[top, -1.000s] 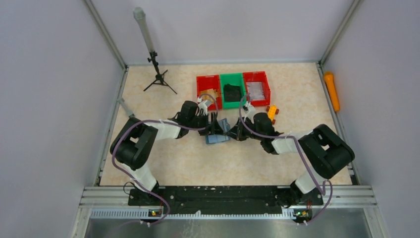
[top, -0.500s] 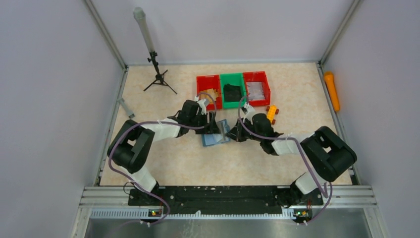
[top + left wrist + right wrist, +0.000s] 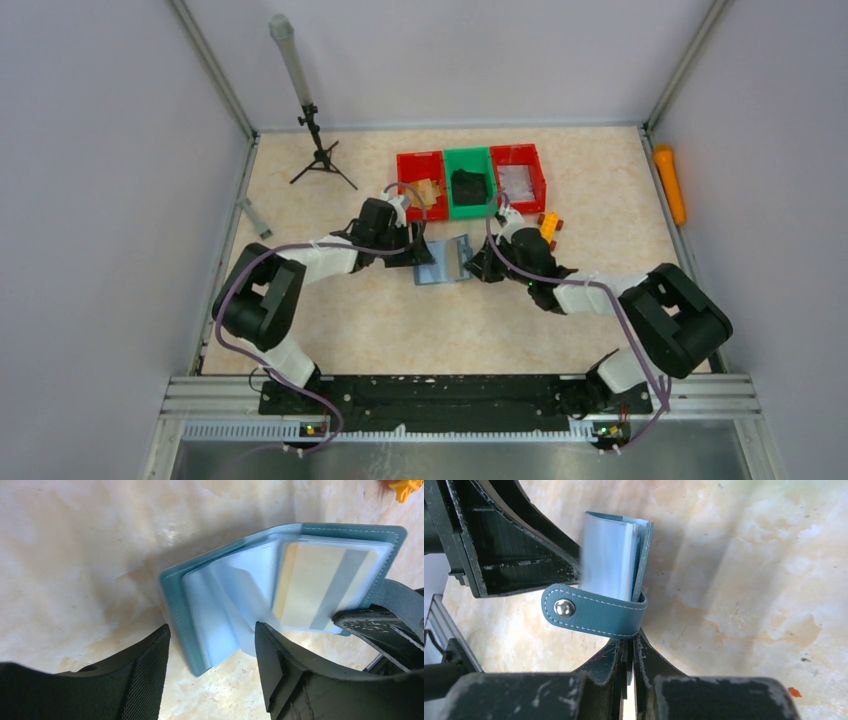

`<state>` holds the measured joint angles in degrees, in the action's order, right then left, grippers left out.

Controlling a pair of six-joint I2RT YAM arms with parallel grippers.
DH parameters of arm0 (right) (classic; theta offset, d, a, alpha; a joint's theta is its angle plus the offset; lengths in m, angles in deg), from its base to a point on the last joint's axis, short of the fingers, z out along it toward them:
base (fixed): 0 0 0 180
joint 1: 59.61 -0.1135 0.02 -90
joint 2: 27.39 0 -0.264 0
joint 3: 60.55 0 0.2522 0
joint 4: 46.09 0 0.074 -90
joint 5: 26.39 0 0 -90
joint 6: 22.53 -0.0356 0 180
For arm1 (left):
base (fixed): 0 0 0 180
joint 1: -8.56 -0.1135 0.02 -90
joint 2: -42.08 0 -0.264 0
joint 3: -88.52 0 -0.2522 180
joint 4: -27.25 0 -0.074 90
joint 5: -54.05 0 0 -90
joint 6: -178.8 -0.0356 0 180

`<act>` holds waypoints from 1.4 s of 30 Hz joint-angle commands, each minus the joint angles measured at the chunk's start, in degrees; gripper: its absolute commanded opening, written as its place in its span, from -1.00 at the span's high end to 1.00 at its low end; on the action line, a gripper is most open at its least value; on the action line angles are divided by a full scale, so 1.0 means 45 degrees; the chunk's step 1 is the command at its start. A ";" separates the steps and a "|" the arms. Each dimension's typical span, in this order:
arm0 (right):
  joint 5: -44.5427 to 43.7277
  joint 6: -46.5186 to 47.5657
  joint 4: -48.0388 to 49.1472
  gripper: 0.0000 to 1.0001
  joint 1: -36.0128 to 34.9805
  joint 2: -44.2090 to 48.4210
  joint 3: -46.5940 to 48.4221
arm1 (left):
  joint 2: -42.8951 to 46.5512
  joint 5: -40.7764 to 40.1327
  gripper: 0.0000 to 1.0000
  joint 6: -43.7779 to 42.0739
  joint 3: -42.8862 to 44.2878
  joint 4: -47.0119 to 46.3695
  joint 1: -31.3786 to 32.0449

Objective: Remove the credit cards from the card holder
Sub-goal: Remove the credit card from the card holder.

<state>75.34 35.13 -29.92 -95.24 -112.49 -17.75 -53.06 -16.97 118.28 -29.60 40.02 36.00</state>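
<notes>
The slate-teal card holder [image 3: 445, 263] is held open just above the table between my two grippers. In the left wrist view the card holder [image 3: 180, 605] shows clear blue-grey sleeves fanned out, and a cream card with a grey stripe [image 3: 320, 585] sits in one sleeve. My left gripper [image 3: 212, 680] is open, with its fingers either side of the holder's near corner and not touching it. My right gripper [image 3: 631, 647] is shut on the holder's edge just below the closure tab [image 3: 594, 612] with its metal snap. In the top view the left gripper [image 3: 415, 250] and right gripper [image 3: 478, 265] flank the holder.
Three bins stand behind: a red one [image 3: 408, 166], a green one [image 3: 482, 200] holding a black lump [image 3: 468, 186], and a red one [image 3: 540, 178]. An orange toy [image 3: 548, 226] lies by the right arm. A tripod [image 3: 318, 150], a grey tube [image 3: 252, 217] and an orange cylinder [image 3: 670, 183] are at the sides.
The card holder has swung open wider and shifted up and to the right. The left gripper has drawn back left off it. The right gripper stays shut on its edge.
</notes>
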 commanded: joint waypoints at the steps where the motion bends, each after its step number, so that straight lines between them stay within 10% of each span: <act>1: -0.0801 0.0303 -0.0090 1.00 -0.0166 0.0561 0.0335 | -0.0247 0.0565 -0.30 0.0310 0.0309 -0.0058 -0.0571; 11: -0.1020 0.0350 -0.0070 1.00 -0.0165 0.0452 0.0330 | 0.0353 -0.0161 -0.46 0.0179 0.0264 0.0674 -0.0688; 17: -0.0845 0.0427 0.0029 1.00 -0.0166 0.0306 0.0364 | 0.1763 0.1918 -0.97 0.0754 -0.1424 -0.2819 -0.0707; 34: -0.0264 0.0252 0.0467 1.00 -0.0166 -0.0026 0.0366 | 0.0620 0.1761 -0.97 0.0926 -0.1044 -0.2612 -0.0828; 42: 0.0093 -0.0034 0.0937 1.00 -0.0166 -0.0135 0.0282 | -0.0800 0.2880 -0.64 0.1066 -0.0301 -0.2192 -0.0843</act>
<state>74.20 35.50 -29.61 -95.24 -112.42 -17.75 -55.31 -5.86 123.37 -32.62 29.15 32.49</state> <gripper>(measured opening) 0.041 0.844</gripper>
